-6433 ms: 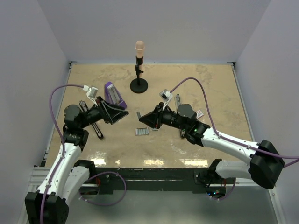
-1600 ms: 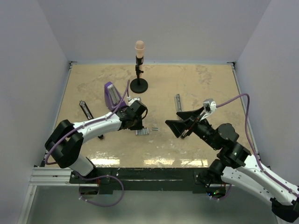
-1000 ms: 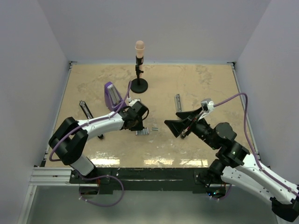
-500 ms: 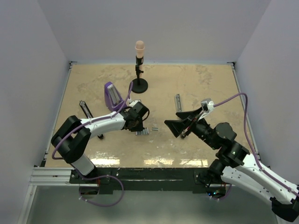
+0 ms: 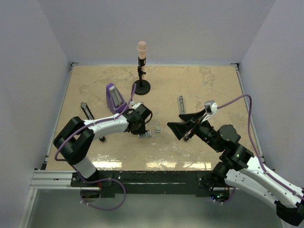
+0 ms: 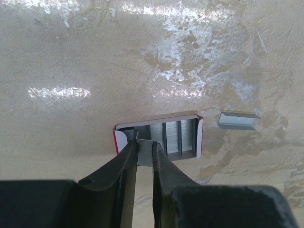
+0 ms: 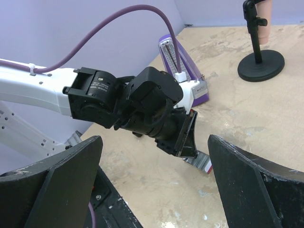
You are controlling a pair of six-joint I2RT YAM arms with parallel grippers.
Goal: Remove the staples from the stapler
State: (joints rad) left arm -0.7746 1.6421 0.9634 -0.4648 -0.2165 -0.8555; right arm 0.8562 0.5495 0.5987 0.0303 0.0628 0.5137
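Though your top view hides its fingertips, left gripper (image 5: 140,128): low over the pink-and-white box (image 5: 145,134), at the end nearer the stapler (image 5: 87,111).
Loose staples (image 5: 157,131): flat on the table (image 5: 199,85), just beside the box, on the side facing the right gripper (image 5: 176,129).
Stapler: well apart from the box, on the side away from the right gripper.
Left wrist, left gripper: nearly closed, pinching the held staples (image 6: 145,156) on edge at the box's near rim.
Held staples, handling: expect them to be light, stiff and slick, yet likely to snap between glued rows. Pinch the flat sides mid-length, gently.
Right wrist, right gripper: fingers spread wide, nothing between them, facing the box.
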